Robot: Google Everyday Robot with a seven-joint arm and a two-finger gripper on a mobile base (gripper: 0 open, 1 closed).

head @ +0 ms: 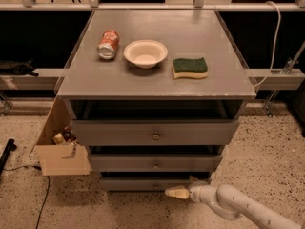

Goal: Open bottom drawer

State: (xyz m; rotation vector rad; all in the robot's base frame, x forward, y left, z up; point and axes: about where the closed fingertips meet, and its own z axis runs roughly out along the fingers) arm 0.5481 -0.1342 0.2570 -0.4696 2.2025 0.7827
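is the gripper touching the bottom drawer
Cannot tell. In the camera view the gripper sits at the lower edge of the bottom drawer, right of centre; neither contact nor gap shows.
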